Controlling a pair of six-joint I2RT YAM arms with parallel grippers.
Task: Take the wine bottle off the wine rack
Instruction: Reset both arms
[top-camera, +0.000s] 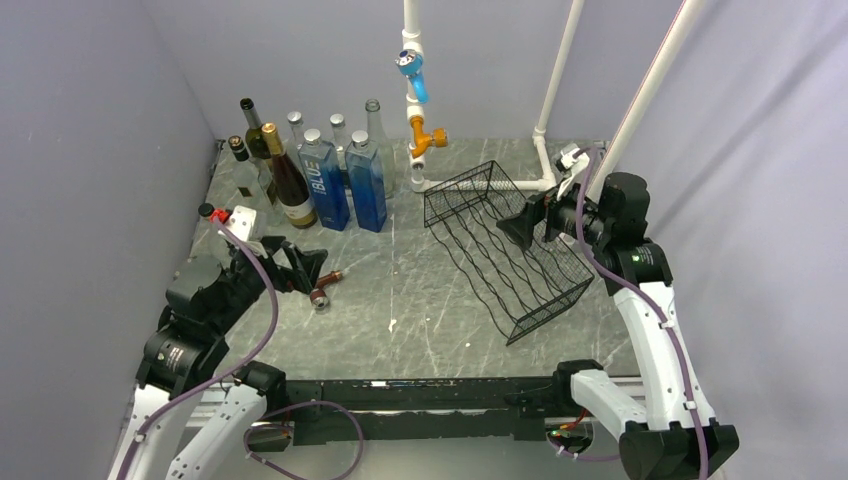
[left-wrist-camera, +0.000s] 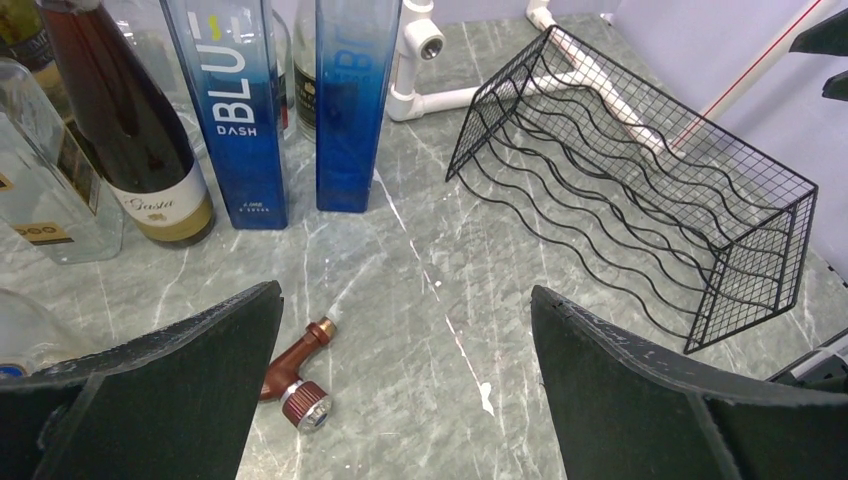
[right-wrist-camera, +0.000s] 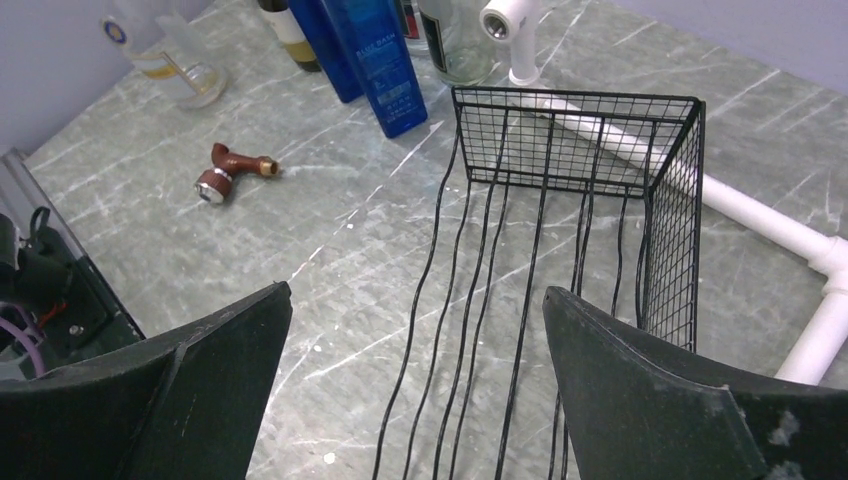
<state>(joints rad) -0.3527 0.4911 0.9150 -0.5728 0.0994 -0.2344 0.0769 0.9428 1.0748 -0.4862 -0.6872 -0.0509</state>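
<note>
**Entry: wine bottle, location and handling**

- **Location:** The wine rack (top-camera: 505, 255) lies at the right of the desk (top-camera: 400, 320), and I see no bottle in its wavy tiers. The brown wine bottle (top-camera: 287, 185) stands upright at the back left, well apart from the rack. It is among clear bottles and just beside two blue bottles (top-camera: 345, 185).
- **Appearance:** Brown glass, gold foil on the neck, cream label low on the body.
- **Handling, as I judge it:** Rigid, smooth, breakable glass, heavy if full. Best taken around the straight body above the label, as the neck is likely to slip.
- **My hands:** The left hand (top-camera: 310, 268) has its fingers spread wide and holds nothing. The right hand (top-camera: 520, 228) is spread wide too, hanging over the rack and holding nothing.
- **Also present:** A small brown fitting (top-camera: 322, 290) and a white pipe frame (top-camera: 545, 150).
</note>
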